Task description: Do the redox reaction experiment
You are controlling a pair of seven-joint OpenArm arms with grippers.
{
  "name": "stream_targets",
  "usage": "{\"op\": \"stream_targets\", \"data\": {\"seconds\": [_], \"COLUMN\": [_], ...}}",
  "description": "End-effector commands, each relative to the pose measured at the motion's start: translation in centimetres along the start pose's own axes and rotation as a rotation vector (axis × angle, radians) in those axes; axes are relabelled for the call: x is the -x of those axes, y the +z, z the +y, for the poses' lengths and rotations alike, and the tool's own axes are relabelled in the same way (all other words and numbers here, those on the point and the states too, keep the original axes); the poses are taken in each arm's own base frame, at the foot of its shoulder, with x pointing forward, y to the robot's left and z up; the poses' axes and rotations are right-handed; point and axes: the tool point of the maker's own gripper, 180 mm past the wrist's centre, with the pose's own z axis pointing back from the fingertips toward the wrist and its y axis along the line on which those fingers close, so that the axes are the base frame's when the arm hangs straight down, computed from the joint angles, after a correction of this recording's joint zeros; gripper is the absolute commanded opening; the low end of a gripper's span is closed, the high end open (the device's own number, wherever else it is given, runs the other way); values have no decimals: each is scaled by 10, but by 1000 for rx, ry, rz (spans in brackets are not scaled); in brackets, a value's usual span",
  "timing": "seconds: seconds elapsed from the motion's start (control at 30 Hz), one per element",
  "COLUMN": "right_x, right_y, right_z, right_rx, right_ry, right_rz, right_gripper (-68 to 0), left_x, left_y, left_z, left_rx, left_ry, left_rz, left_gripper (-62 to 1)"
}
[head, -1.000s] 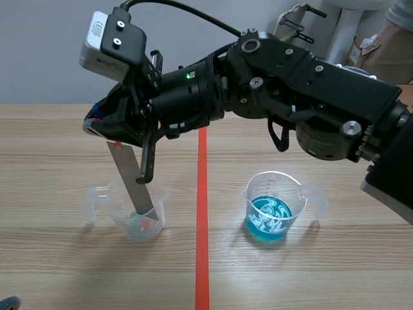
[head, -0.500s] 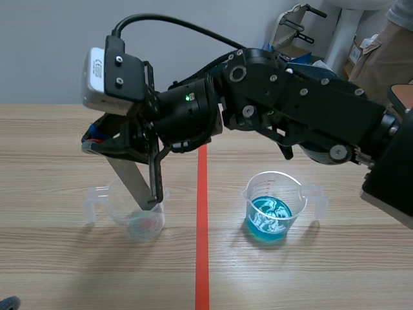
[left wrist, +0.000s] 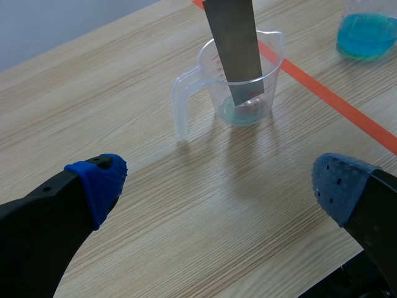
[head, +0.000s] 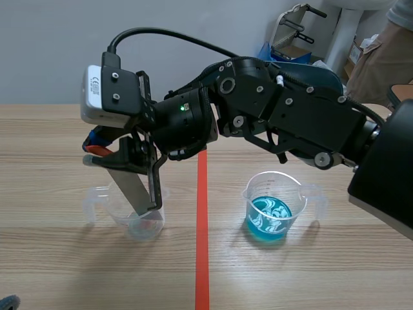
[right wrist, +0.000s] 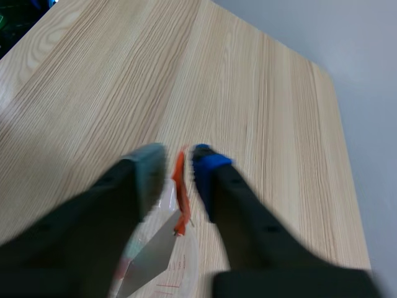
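The right gripper (head: 102, 150) is opening around the orange-tipped top of a metal strip (head: 133, 188), which slants down toward 5 o'clock with its lower end inside the clear beaker (head: 102, 201). At 3 o'clock from that beaker, across the red tape line (head: 202, 258), stands a beaker of blue liquid (head: 273, 208). The left gripper (left wrist: 220, 180) hangs with its fingers spread wide and nothing between them, the clear beaker ahead of it.

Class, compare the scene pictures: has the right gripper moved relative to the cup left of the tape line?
Yes. The right gripper has sunk toward the left cup, tilting the metal strip flatter; the strip's end stays inside.
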Motion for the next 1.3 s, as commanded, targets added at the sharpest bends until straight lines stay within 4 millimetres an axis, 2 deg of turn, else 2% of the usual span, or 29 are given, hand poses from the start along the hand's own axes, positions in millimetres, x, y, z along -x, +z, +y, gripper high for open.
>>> {"op": "stream_targets", "data": {"seconds": [0.0,0.07,0.2,0.3,0.57,0.7,0.87,1.1,1.27], "right_x": [-8,-10,-15,-17,-24,-29,-27,-21,-23], "right_y": [2,0,-3,-6,-15,-15,-15,-18,-17], "right_z": [-6,-7,-6,-4,9,9,8,21,23], "right_rx": [6,5,5,-3,-41,-34,-20,-23,-14], "right_ry": [9,9,6,7,-24,-60,-113,-174,-215], "right_rz": [-27,-33,-48,-54,-90,-117,-119,-112,-138], "right_gripper": [-377,-272,-129,4,4,4,4,4,4], "left_x": [-11,-11,-11,-11,-11,-11,-11,-11,-11], "left_y": [-3,-3,-3,-3,-3,-3,-3,-3,-3], "left_z": [0,0,0,0,0,0,0,2,5], "left_rx": [-2,-2,-2,-2,-2,-2,-2,-17,-33], "left_ry": [4,4,4,4,3,3,3,-9,-23], "left_rz": [-42,-41,-41,-42,-41,-41,-41,-40,-40], "left_gripper": [14,14,14,14,14,14,14,14,14]}}
